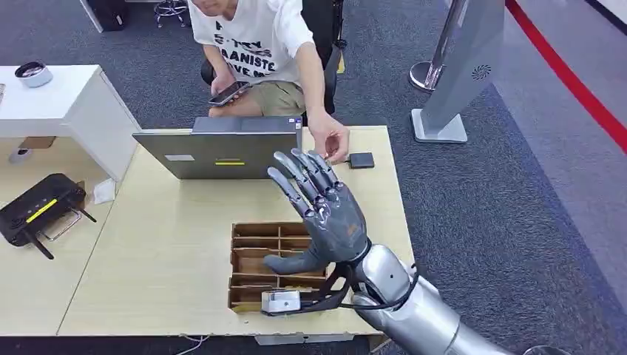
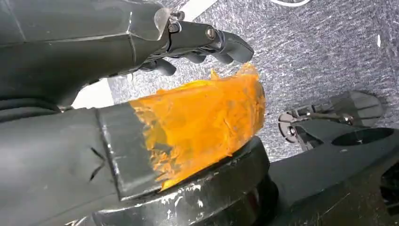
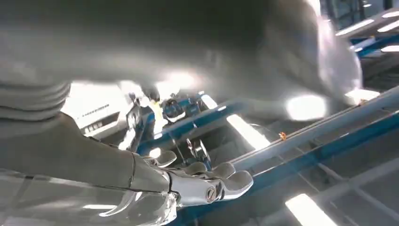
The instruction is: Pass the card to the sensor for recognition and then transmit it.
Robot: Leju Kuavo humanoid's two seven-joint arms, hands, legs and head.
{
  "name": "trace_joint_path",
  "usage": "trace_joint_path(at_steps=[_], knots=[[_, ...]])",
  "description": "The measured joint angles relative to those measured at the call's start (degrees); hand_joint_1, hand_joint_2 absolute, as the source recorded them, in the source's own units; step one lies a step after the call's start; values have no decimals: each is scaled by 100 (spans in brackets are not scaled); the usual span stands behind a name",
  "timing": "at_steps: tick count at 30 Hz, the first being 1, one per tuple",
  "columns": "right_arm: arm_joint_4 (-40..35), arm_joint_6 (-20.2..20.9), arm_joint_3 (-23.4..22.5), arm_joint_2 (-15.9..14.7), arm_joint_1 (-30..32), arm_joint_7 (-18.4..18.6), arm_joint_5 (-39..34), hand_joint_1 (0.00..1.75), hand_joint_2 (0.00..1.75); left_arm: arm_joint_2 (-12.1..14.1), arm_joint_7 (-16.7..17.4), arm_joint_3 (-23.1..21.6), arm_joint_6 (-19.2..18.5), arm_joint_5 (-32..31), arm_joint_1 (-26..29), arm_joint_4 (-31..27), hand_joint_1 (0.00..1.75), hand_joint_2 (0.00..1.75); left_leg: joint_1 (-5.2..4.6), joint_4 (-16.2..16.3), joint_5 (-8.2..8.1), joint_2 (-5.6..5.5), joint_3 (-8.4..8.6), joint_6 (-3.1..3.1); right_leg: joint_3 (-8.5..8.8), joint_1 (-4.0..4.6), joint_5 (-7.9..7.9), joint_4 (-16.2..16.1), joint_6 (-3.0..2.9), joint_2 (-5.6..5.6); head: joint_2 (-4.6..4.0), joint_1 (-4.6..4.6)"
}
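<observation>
My right hand (image 1: 325, 211) is raised above the table (image 1: 170, 244) with its fingers spread and nothing in it. In the right wrist view its fingers (image 3: 207, 181) point up toward ceiling lights. A small black sensor (image 1: 361, 160) lies at the table's far right edge. A person's hand (image 1: 330, 139) rests just left of that sensor; I cannot tell whether it holds a card. My left hand (image 2: 188, 94) hangs over grey carpet, with an orange-taped thumb and loosely curled fingers (image 2: 211, 42) around nothing.
A wooden compartment tray (image 1: 255, 244) lies on the table under my right hand. A grey laptop (image 1: 222, 151) stands at the far edge in front of the seated person. A black router (image 1: 41, 207) sits on the left table. A grey floor stand (image 1: 458, 66) is at the far right.
</observation>
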Motion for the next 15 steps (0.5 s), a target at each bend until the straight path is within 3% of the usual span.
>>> trace_joint_path(at_steps=[7,15], knots=[[684,66,-24,42,-601,339,406,0,175,-2,103,-100,-111,-127,-78,0,0,0,0,1,4,-1,1,0,1,0,4,2,-1,-1,0,0],[1110,48,-288,157,-840,559,802,0,175,-17,157,-195,-129,-179,-99,0,0,0,0,1,3,-1,0,0,0,0,3,2,-1,-1,0,0]])
